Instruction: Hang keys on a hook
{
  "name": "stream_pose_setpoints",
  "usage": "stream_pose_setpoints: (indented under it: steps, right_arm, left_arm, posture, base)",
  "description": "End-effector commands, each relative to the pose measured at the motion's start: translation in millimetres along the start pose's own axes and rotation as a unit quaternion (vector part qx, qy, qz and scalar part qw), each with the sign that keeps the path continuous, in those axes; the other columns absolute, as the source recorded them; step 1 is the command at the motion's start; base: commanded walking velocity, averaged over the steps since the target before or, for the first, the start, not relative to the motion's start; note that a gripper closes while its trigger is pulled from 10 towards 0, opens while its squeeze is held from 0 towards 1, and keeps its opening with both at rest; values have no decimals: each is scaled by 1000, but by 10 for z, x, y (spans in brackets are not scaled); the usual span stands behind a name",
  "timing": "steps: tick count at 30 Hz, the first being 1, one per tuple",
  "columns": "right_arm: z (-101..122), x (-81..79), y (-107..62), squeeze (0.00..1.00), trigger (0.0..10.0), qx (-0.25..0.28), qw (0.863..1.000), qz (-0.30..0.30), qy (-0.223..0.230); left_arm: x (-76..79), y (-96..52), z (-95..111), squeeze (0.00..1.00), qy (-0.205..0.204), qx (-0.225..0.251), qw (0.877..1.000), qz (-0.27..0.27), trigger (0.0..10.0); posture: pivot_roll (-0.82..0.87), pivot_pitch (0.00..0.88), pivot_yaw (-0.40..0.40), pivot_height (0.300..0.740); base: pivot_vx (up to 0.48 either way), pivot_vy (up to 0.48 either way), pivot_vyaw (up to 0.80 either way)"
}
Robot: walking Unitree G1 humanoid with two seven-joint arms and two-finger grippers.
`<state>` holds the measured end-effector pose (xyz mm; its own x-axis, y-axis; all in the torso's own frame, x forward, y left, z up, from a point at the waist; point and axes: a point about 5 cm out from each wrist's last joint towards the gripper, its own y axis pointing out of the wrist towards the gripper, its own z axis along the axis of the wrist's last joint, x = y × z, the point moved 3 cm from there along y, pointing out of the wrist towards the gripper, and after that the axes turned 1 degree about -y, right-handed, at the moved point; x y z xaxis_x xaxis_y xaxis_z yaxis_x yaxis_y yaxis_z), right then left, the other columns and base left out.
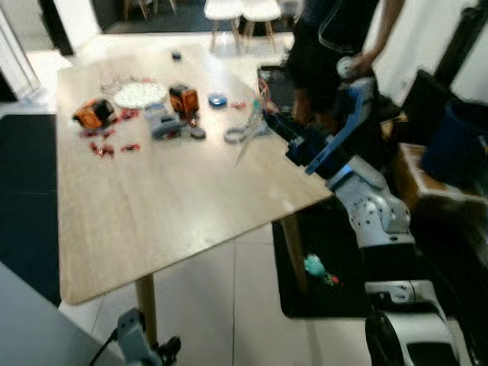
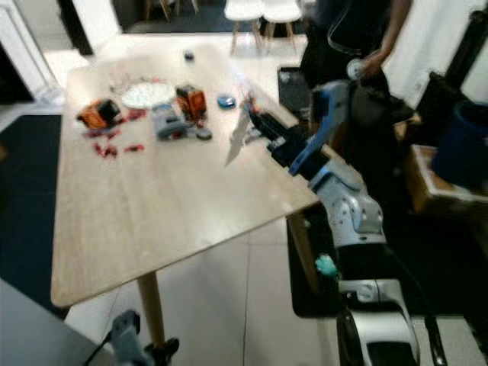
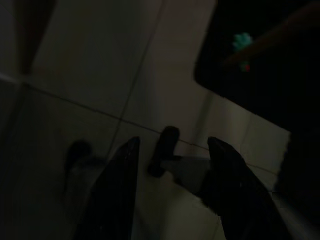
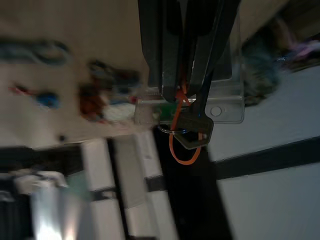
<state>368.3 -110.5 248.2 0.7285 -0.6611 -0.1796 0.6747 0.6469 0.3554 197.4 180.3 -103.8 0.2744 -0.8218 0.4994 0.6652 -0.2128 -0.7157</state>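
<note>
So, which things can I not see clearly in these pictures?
- Hook: cannot be made out anywhere.
- Keys: blurred, upper part hidden by the right gripper in the right wrist view.
- Small items on the table: motion blur, head views.
- Left gripper: view too dark.

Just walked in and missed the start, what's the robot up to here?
The right gripper is raised over the right edge of the wooden table, its fingers shut on a key with an orange loop and a clear plastic tag. No hook is in sight yet. The left gripper is moving, open, above the tiled floor. A person stands beyond the table.
</note>
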Motion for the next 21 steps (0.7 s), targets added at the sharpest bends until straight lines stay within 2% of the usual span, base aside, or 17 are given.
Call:
stream_pose_setpoints:
  steps: [1,7,10,14,21]
  right_arm:
    - [-25,-69,51,0,10000,0,1000,13,0]
    - [-31,-80,60,0,10000,2,1000,13,0]
    - [-37,-98,66,0,10000,4,1000,17,0]
    - [-45,-102,63,0,10000,5,1000,17,1]
    - [-44,-110,49,0,10000,6,1000,17,3]
  left_arm:
    - [-134,-58,6,0,6,-6,1000,18,10000]
    - [-127,-52,44,0,14,-5,1000,15,10000]
    - [-118,-54,102,0,29,9,1000,6,10000]
    - [-108,-57,78,0,37,1,999,-3,10000]
    - [-117,-72,4,0,45,-12,999,-6,10000]
  posture:
    - [-94,0,51,740]
    - [-93,0,57,740]
    - [-93,0,60,740]
    - [-92,0,62,740]
    - [-92,0,67,740]
  base:
    - [-356,0,0]
    - [-359,0,0]
    - [0,0,0]
    - [0,0,0]
    - [0,-439,0]
